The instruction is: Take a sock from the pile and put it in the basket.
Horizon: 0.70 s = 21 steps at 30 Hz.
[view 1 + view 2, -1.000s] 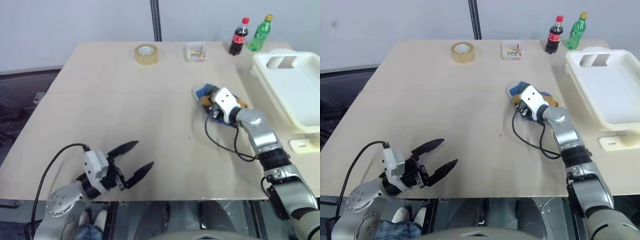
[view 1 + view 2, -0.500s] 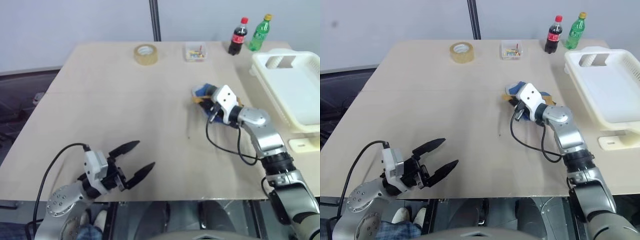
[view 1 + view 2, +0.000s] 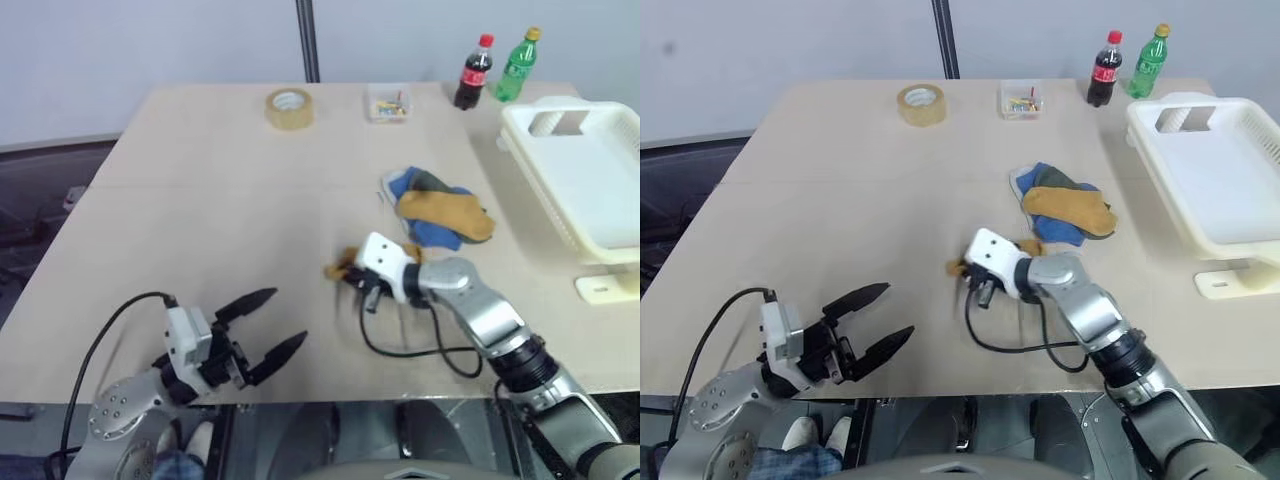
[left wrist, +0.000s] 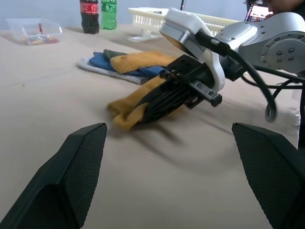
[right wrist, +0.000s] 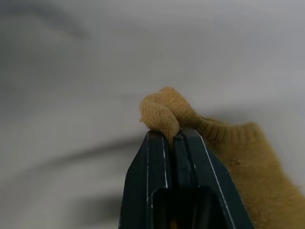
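Right tool (image 3: 347,272) has pulled away from the pile (image 3: 437,208), dragging a mustard sock (image 4: 136,102) out with it, fingers pinched fully closed on a fold of the knit. Sock now lies clear of the pile, on the side away from the basket (image 3: 580,180), low over the bench (image 3: 220,220). Drag nearly done; regrip and carry remain. Left tool (image 3: 262,328) idle, spread wide, empty. Sock ribbed, floppy; basket rigid slotted cream plastic.
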### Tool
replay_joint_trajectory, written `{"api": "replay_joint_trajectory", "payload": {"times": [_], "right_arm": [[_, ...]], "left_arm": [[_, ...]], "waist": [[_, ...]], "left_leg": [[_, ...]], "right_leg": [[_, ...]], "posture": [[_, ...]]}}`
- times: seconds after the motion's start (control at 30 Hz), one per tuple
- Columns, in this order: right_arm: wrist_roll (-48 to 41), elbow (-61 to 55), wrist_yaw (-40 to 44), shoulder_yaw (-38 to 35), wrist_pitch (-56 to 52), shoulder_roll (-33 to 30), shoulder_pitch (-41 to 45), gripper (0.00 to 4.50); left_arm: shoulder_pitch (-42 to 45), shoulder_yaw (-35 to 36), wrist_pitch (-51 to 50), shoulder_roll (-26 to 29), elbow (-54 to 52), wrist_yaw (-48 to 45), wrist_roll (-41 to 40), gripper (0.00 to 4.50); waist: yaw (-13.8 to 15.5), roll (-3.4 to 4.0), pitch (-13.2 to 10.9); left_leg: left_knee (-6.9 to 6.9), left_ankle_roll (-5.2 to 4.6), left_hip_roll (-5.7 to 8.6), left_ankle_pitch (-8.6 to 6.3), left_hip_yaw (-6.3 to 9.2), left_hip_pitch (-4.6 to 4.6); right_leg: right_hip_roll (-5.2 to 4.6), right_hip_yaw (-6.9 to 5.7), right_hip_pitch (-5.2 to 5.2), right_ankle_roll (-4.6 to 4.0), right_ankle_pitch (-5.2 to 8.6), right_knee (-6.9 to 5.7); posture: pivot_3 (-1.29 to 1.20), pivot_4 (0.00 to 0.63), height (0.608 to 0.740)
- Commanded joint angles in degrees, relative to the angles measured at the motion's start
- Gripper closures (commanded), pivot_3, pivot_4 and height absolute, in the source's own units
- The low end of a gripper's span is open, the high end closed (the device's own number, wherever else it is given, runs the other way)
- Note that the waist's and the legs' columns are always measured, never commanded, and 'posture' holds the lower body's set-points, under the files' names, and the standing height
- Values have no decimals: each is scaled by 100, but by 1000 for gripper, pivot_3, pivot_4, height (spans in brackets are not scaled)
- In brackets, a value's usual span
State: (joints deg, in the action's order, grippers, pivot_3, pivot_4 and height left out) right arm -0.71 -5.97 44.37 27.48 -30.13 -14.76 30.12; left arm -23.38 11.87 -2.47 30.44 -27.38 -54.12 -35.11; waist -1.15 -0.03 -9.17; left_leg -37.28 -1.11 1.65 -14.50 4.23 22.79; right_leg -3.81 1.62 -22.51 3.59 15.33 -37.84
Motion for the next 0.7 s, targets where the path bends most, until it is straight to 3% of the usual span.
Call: {"api": "replay_joint_trajectory", "payload": {"times": [0.03,0.13,0.2,0.27,0.37,0.4,0.47,0.6,0.63,0.7], "right_arm": [[-565,-79,-342,-344,-256,1023,551,4467],[-1457,-372,-1017,-1445,-911,2007,821,4467],[-2093,-539,-1986,-2724,-1793,2509,1111,4467],[-2318,-545,-2523,-3317,-2455,2279,1238,4467],[-2123,-481,-2385,-3143,-2903,1376,842,4467],[-1902,-438,-2280,-2860,-2841,983,575,3959],[-1752,-462,-2090,-2369,-3013,328,55,3445],[-1434,-830,-2200,-1977,-2723,-278,-556,1609],[-1318,-973,-2254,-1967,-2524,-401,-679,1357],[-1020,-1198,-2192,-1865,-1834,-751,-863,1357]], "left_arm": [[-142,188,9,52,-190,-65,-182,0],[-215,236,-7,58,-239,-58,-213,0],[-271,297,-16,78,-278,-48,-237,0],[-343,328,-20,86,-304,-60,-231,0],[-391,276,-15,62,-328,-61,-187,0],[-338,233,-13,47,-304,-44,-160,0],[-205,178,-20,32,-243,-21,-126,0],[-117,187,-20,54,-157,-68,-118,0],[-115,196,-18,63,-137,-89,-119,0],[-94,191,-8,70,-75,-113,-93,0]], "waist": [[-7,-3,-1],[-71,-2,-5],[-26,-7,-1],[67,-26,12],[32,-37,19],[27,-42,22],[32,-19,18],[-102,6,8],[-114,4,10],[-111,4,8]], "left_leg": [[0,0,0,0,0,0],[6,8,-4,4,2,3],[10,11,-7,5,8,5],[10,11,15,5,19,9],[9,10,17,5,15,10],[10,9,16,5,13,9],[16,9,14,5,12,8],[26,8,4,6,-9,11],[27,8,-2,6,-10,-3],[20,8,-4,6,-5,-5]], "right_leg": [[0,-1,0,0,0,0],[6,4,-9,-1,0,-8],[5,0,-14,-1,0,-8],[-23,-15,-6,-2,0,2],[-25,-12,-4,-2,0,10],[-24,-10,-6,-3,0,9],[-21,-12,-8,-5,1,8],[-21,8,-22,-15,9,-7],[-17,9,-15,-14,9,-13],[7,3,-5,-13,9,-12]], "posture": [[0,150,738],[0,150,738],[0,150,738],[0,150,738],[0,150,738],[0,150,738],[0,150,738],[0,150,738],[0,150,738],[0,150,738]]}}
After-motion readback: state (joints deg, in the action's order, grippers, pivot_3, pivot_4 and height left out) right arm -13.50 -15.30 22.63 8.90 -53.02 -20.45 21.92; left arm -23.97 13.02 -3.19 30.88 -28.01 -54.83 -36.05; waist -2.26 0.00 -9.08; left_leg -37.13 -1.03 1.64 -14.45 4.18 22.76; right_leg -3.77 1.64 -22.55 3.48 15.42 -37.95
